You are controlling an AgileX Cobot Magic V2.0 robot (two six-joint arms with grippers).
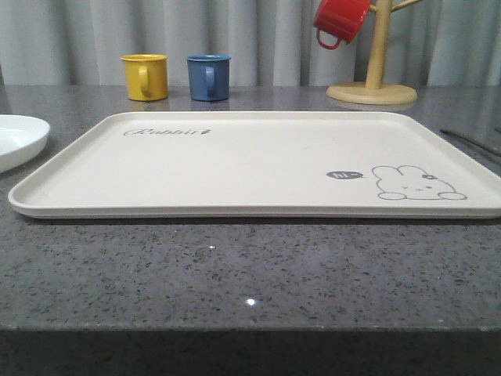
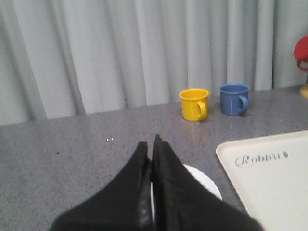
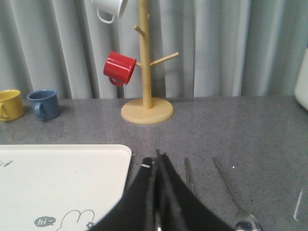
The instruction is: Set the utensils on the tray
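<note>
The cream tray [image 1: 258,168] with its grey rabbit drawing lies bare in the middle of the counter. The silver utensils [image 1: 471,142] lie on the stone just right of it. In the right wrist view a long-handled spoon [image 3: 227,184] and a flat narrow strip [image 3: 189,174], like a chopstick, lie side by side beyond the tray's corner [image 3: 115,156]. My right gripper [image 3: 156,156] is shut above the counter between tray and strip, with nothing visible in it. My left gripper [image 2: 153,140] is shut over a white plate [image 2: 207,183], left of the tray's corner [image 2: 269,183].
A yellow mug [image 1: 145,76] and a blue mug [image 1: 209,77] stand behind the tray. A wooden mug tree [image 1: 374,74] with a red mug [image 1: 339,21] stands at the back right. The white plate [image 1: 16,141] sits at the tray's left. The counter's front edge is near.
</note>
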